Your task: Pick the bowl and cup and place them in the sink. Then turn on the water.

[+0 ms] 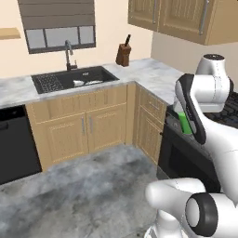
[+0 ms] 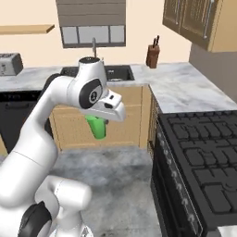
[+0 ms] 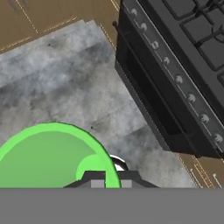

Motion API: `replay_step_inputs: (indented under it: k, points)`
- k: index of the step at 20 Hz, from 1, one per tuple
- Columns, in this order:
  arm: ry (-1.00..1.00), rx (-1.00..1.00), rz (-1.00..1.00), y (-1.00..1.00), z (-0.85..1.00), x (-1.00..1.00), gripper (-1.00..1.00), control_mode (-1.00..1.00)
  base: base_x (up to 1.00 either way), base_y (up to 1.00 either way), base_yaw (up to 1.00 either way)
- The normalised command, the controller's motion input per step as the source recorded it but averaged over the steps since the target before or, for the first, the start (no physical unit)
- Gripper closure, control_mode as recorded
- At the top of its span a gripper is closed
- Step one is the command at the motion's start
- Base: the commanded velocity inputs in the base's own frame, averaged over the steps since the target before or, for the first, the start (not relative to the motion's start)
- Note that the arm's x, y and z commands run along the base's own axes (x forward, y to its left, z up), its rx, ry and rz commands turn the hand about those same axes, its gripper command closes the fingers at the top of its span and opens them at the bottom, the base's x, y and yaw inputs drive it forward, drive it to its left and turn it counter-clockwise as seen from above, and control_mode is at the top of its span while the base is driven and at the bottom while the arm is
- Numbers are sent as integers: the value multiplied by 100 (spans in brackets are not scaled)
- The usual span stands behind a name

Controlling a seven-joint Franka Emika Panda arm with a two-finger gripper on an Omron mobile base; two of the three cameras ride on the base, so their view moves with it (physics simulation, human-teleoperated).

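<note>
One green cup [image 2: 97, 127], one bowl [image 1: 78, 83], one sink [image 1: 74, 78], one faucet [image 1: 69, 55]. The cup hangs under the gripper [image 2: 102, 121], clenched in its fingers, above the grey floor [image 1: 83, 186] and beside the stove [image 2: 203, 157]. The left base view catches the pale bowl lying in the black sink; the right base view adds a toaster [image 2: 10, 64]. Both show one knife block [image 1: 123, 54]. The hand view looks down into the cup's open mouth.

Glossy white arm [image 2: 41, 139], dark round joints
</note>
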Motion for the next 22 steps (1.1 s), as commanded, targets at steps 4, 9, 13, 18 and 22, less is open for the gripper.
replay_step_inputs:
  k: [4, 9, 13, 18, 22]
  points:
    - [0, 0, 0, 0, 0, 0, 100, 100, 65, 13, -28]
    - [0, 0, 0, 0, 0, 0, 100, 100, 92, 3, 3]
    - [0, 0, 0, 0, 0, 0, 100, 100, 97, 8, 20]
    - [0, 0, 0, 0, 0, 0, 100, 100, 100, 6, 20]
    - [0, 0, 0, 0, 0, 0, 100, 100, 100, 0, 17]
